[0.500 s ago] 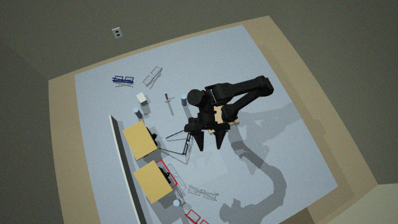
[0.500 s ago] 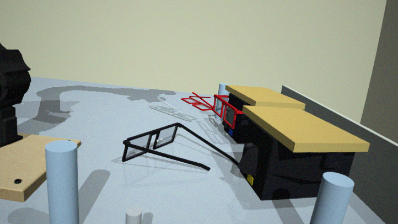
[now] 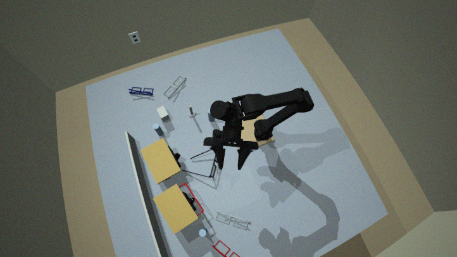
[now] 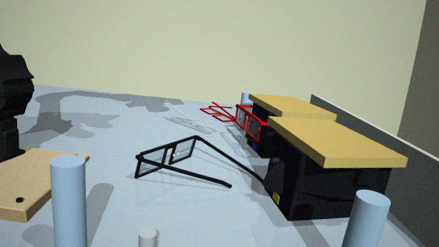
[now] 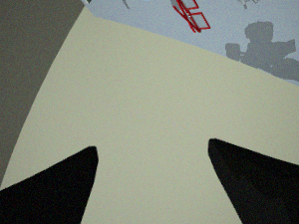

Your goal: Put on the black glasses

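Note:
The black glasses rest on the table in front of the head with the yellow tag. Their temples are spread towards that head; one temple's end is close to it or touching, I cannot tell which. The head is black under a flat yellow board. My gripper is open and empty, high above the table; its fingers are out of sight in the exterior view. The other head has a blue tag and red glasses at its front.
A long upright panel stands behind the heads. Blue posts, a short grey peg and a white block stand nearby. Blue glasses and clear glasses lie on the table. More red glasses lie beyond the other head.

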